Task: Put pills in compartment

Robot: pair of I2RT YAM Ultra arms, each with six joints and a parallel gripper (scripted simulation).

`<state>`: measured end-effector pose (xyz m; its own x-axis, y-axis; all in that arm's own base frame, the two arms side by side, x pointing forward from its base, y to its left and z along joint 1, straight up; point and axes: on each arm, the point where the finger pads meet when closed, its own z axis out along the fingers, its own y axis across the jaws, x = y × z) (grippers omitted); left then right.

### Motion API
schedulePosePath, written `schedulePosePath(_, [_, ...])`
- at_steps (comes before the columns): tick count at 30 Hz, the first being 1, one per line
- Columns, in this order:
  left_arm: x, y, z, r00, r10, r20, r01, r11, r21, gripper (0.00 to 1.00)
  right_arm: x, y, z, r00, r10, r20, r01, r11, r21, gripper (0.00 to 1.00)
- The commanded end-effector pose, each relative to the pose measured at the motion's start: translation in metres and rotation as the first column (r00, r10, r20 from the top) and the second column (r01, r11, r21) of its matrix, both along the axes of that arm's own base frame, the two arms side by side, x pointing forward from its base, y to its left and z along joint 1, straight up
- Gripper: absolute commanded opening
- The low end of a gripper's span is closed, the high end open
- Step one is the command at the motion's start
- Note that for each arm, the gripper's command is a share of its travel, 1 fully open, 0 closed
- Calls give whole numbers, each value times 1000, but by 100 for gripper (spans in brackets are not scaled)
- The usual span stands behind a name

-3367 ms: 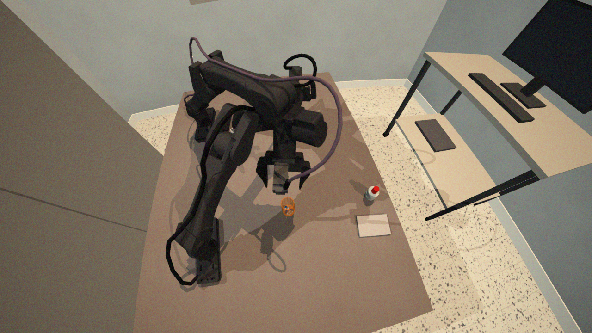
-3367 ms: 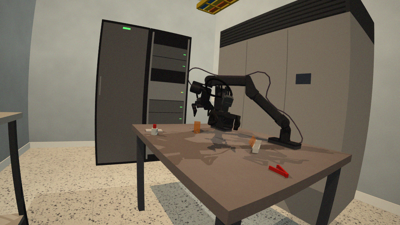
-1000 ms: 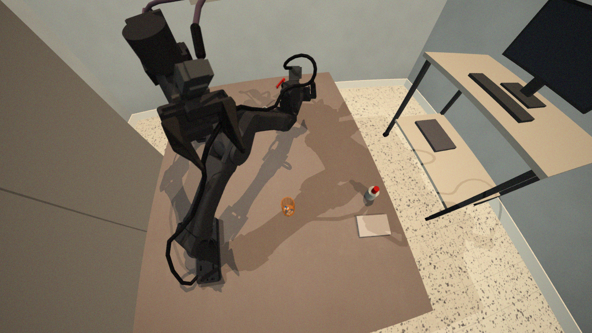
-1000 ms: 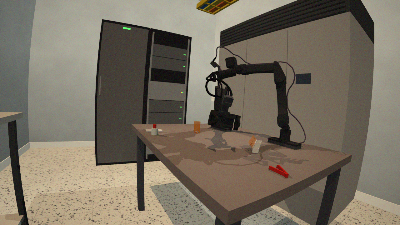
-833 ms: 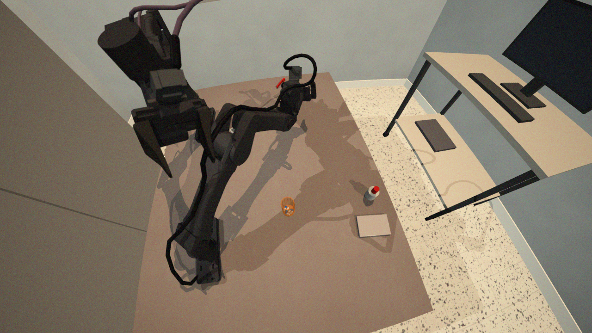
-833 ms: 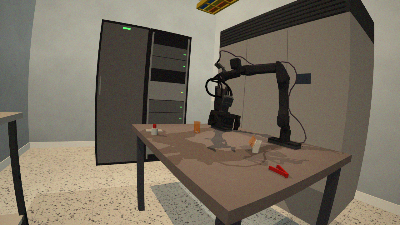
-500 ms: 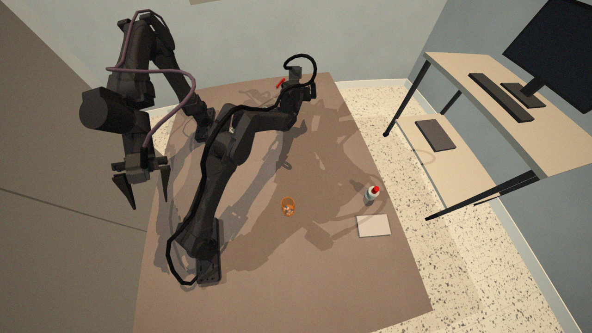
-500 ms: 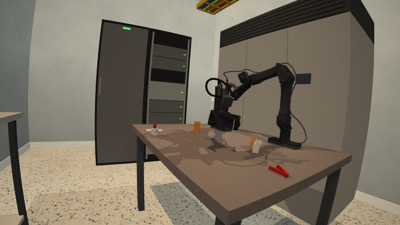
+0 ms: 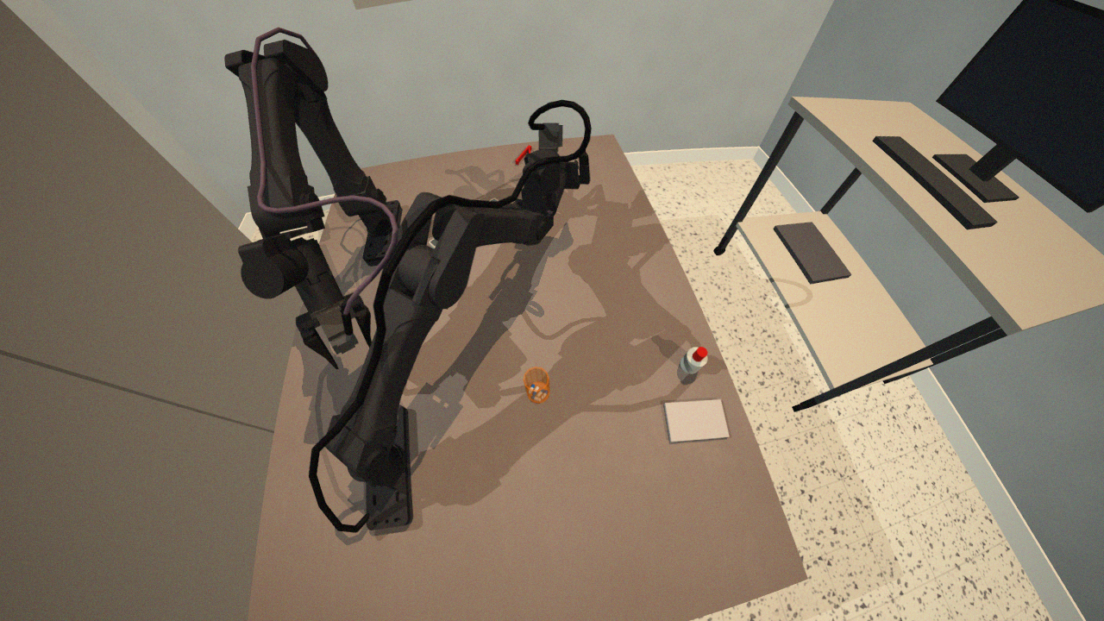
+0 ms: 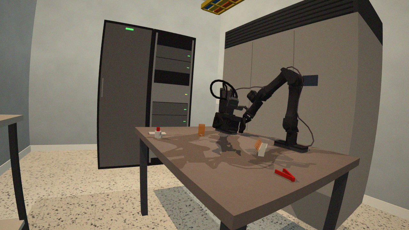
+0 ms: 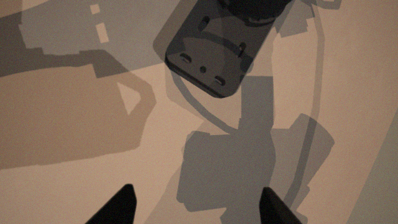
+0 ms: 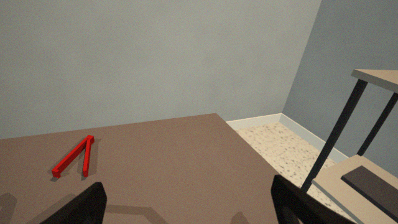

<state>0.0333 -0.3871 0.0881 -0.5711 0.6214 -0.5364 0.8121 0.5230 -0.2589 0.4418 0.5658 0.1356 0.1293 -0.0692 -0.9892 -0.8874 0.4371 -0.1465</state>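
Left gripper (image 9: 353, 354) (image 10: 247, 115) (image 11: 198, 186): at 9 to 10 o'clock of the orange pill bottle in the top view; jaws part-way open, nothing held.
Pill organizer (image 9: 432, 242) (image 10: 261, 150): toward 11 o'clock, mostly hidden from above by the right arm; orange lids (image 10: 258, 144) seen raised in the exterior view. Wednesday's compartment cannot be told at this size.
Pill bottle (image 9: 536, 384) (image 10: 201, 129): upright on the table, uncapped, pills (image 9: 537, 392) at its bottom; not gripped.
Right gripper (image 9: 573, 171) (image 10: 230, 125) (image 12: 188, 180): near 12 o'clock; jaws wide, nothing held.
White bottle (image 9: 694, 361) (image 10: 158, 134): near 3 o'clock, red-capped; best left alone.
Step in hand: judged to be the fetching of the pill bottle, with no pills seen delivered.
Approach: the left gripper is best swung clear of the right arm, opened wider, then lowered with a finger on each side of the bottle.
Grip: a firm but gentle hold low on the wall is advised; the bottle should be kept upright until over the organizer.
Pour: the day should be confirmed first, then the mouth brought close and tipped slowly, lest pills be scattered into neighbouring compartments.
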Motion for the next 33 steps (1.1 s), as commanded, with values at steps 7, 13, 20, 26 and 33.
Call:
schedulePosePath(7, [109,6,-44,956,284,69,-271,950,-156,65,0,0,13,1000,0,16,0,1000,18,100])
schedulePosePath(13, [132,16,-55,935,350,62,-335,925,-178,65,0,0,13,1000,0,16,0,1000,18,100])
schedulePosePath(20, [165,27,-56,893,441,89,-412,881,-233,65,0,0,13,1000,0,16,0,1000,18,100])
schedulePosePath(26, [207,15,-46,860,479,177,-402,849,-343,65,0,0,13,1000,0,16,0,1000,18,100])
schedulePosePath(33, [251,8,-29,811,533,240,-392,801,-453,65,0,0,13,1000,0,16,0,1000,18,100])
